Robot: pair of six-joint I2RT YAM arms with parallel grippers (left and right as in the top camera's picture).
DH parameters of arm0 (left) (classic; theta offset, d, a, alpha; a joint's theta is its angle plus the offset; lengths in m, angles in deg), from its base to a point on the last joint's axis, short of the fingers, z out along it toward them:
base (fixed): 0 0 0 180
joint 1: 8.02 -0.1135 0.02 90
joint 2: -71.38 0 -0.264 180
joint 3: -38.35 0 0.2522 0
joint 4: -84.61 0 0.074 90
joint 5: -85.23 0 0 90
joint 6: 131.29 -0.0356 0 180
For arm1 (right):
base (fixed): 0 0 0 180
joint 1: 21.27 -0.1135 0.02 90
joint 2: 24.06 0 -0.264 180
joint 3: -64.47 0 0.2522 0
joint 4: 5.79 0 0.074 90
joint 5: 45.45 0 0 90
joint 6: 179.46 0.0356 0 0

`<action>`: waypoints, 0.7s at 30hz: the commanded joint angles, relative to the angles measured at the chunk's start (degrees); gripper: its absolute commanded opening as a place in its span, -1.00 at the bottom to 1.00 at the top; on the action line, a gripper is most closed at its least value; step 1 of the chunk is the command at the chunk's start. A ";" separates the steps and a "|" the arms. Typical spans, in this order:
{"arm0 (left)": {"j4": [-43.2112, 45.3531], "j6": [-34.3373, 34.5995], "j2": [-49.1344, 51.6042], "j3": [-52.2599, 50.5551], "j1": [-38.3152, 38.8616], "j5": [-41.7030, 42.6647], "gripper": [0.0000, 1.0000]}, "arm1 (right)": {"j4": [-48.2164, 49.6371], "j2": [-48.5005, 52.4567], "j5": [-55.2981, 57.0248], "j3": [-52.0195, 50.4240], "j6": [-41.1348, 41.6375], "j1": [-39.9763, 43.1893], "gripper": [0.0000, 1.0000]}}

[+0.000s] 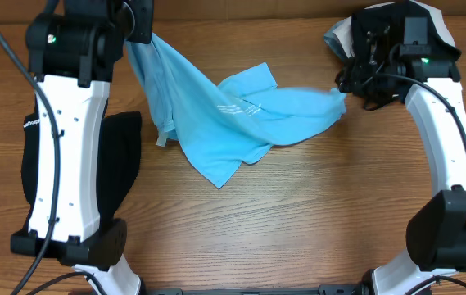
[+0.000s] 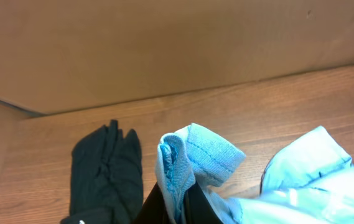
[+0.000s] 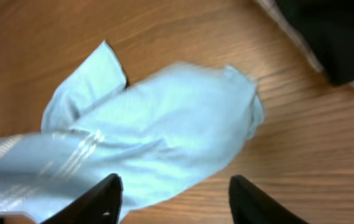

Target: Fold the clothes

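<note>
The light blue T-shirt lies crumpled across the middle of the table, white lettering showing. My left gripper is shut on a ribbed edge of the shirt and lifts that corner at the back left. My right gripper is open and empty, hovering over the shirt's right end, near the table's back right. The black garment lies at the left, partly hidden under my left arm, and also shows in the left wrist view.
A dark cloth with a white edge lies at the back right under my right arm, also in the right wrist view. A brown cardboard wall stands along the table's back edge. Bare wood fills the front.
</note>
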 commanded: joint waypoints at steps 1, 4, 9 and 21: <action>0.46 -0.48 1.84 1.07 -0.63 1.27 -0.92 | -0.94 -3.13 -4.63 0.50 -0.68 -0.72 0.33; 1.20 -0.48 2.25 1.07 -1.09 1.27 -0.91 | -4.90 -4.52 -5.40 0.50 -2.49 -3.19 0.37; 1.36 -0.39 3.56 1.07 -1.33 1.31 -0.92 | -8.92 -4.39 -4.13 -1.14 -5.99 -13.53 0.37; 1.05 3.65 9.09 1.07 -1.36 1.31 -0.92 | 0.22 1.92 4.59 -9.92 1.70 -39.10 0.37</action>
